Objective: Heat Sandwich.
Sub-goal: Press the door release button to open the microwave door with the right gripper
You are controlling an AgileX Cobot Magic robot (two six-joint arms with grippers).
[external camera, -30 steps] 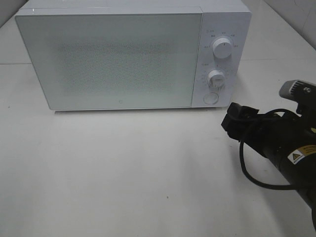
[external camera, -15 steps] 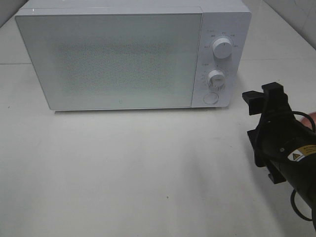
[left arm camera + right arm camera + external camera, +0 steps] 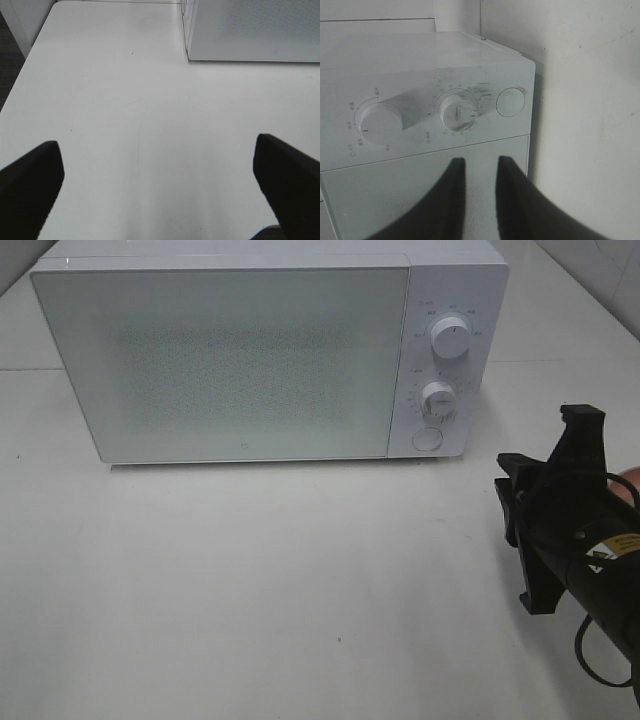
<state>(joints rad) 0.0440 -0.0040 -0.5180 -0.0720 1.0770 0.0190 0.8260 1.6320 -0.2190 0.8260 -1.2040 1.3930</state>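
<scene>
The sandwich shows in no view, so its place relative to either gripper cannot be told; the microwave (image 3: 250,360) stands with its door (image 3: 220,360) shut and the frosted front lets nothing inside be seen.

The right gripper (image 3: 480,161) has its fingers (image 3: 452,200) close together with only a slim gap between them, and nothing is held in that gap; it faces the microwave's control panel, with the lower knob (image 3: 459,113) and the round button (image 3: 511,102) just beyond its tips and the upper knob (image 3: 380,122) further along the panel; in the high view the right arm (image 3: 590,550) sits to the right of the microwave's front corner, near it but apart from it, above the white table (image 3: 250,590); a pink sliver (image 3: 630,480) shows at the frame's edge behind that arm, too little of it to tell what it is.

The left gripper (image 3: 160,200) stands wide open and empty over bare table, with the microwave's near corner (image 3: 190,55) well ahead of it; this gripper is outside the high view.
</scene>
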